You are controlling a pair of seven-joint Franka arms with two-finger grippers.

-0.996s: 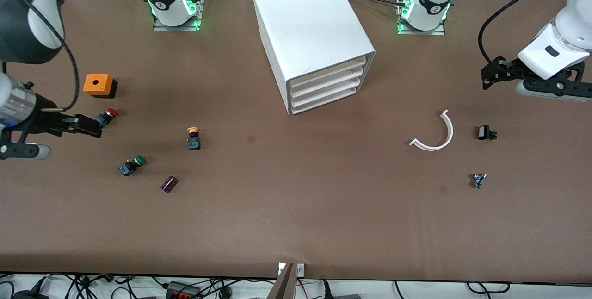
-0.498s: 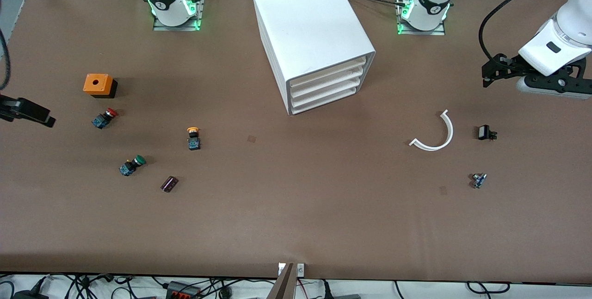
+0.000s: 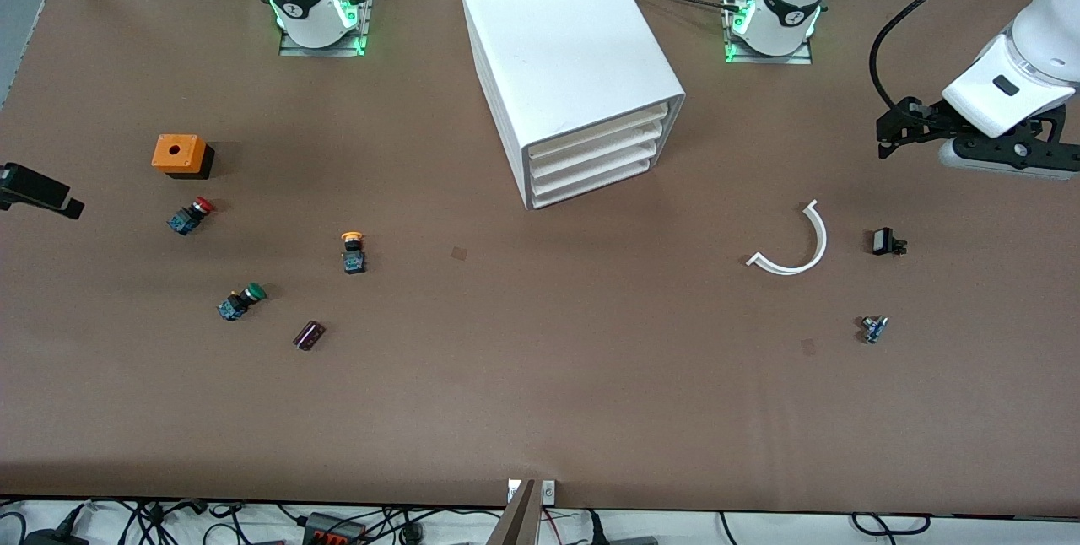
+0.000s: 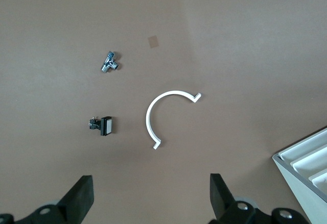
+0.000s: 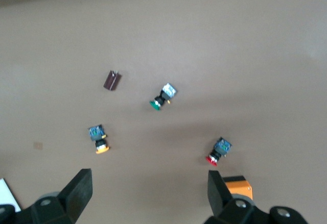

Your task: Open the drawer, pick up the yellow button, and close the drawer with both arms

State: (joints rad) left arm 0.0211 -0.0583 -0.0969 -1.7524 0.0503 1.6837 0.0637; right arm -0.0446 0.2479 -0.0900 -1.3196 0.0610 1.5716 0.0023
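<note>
A big white cabinet (image 3: 574, 64) stands mid-worktop near the arms' bases, angled so its four stacked fronts face partly toward the left arm's end. The drawer (image 3: 601, 130), topmost of the four, sits flush and shut, with the brown worktop (image 3: 540, 393) bare in front of it.

The button (image 3: 352, 251), orange-yellow cap on a black-and-blue body, lies in the open toward the right arm's end, nearer the front camera than the cabinet. Around it, well apart, lie a red-capped button (image 3: 191, 214), a green-capped button (image 3: 240, 302), a small dark maroon part (image 3: 309, 335) and an orange box (image 3: 180, 155) with a round hole on top. Nothing touches or covers the button.

Toward the left arm's end lie a white curved strip (image 3: 791, 243), a small black part (image 3: 885, 242) beside it and a small metal fitting (image 3: 874, 328) nearer the camera.

The right hand (image 5: 148, 191) hangs high at the edge of the worktop, over the ground between the orange box and the button, fingers spread wide and holding nothing. The left hand (image 4: 150, 196) hovers over the worktop near the curved strip and the black part, pointing straight down, fingers likewise spread and empty.
</note>
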